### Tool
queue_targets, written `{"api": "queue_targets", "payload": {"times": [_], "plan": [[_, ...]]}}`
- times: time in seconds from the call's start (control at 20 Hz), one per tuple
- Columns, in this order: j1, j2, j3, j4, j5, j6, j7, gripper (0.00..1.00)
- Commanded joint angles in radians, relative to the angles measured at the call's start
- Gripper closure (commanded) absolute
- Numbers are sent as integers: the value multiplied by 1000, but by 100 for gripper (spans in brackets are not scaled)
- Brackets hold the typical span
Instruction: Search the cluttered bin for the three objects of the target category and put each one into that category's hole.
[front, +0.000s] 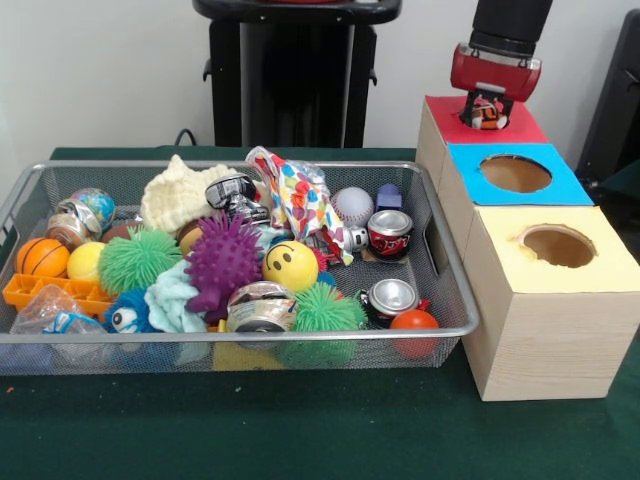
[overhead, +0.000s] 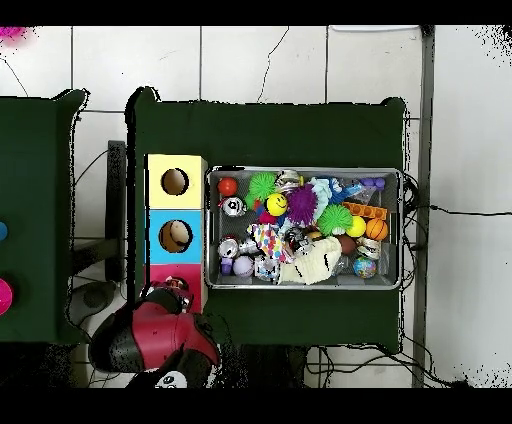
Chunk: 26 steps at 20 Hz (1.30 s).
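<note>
My gripper (front: 487, 106) hangs over the red-topped box (front: 526, 128) at the far end of the row. It is shut on a small orange tiger with black stripes (front: 488, 114), held just above the red face. The hole in the red top is partly hidden under the tiger and the gripper. In the overhead view the arm covers most of the red top (overhead: 160, 273), with the gripper (overhead: 176, 288) at its edge. The silver wire-mesh bin (front: 455, 300) is full of clutter. A cream soft thing (front: 178, 192) lies at its back and also shows in the overhead view (overhead: 312, 262). No brown teddy shows clearly.
The blue-topped box (front: 560, 185) and the yellow-topped box (front: 610, 262) stand in front of the red one, right of the bin. The bin holds spiky rubber balls (front: 222, 262), metal cans (front: 390, 232), a smiley ball (front: 291, 265), a basketball (front: 42, 257) and a baseball (front: 352, 205).
</note>
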Motion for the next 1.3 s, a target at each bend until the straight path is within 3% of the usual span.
{"api": "queue_targets", "payload": {"times": [0.05, 0.85, 1.3], "plan": [[-80, -35, 33, -75, -41, 70, 33, 0], [-136, -19, 77, -59, -95, 6, 55, 0], [-130, -24, 71, -65, -97, 15, 64, 0]]}}
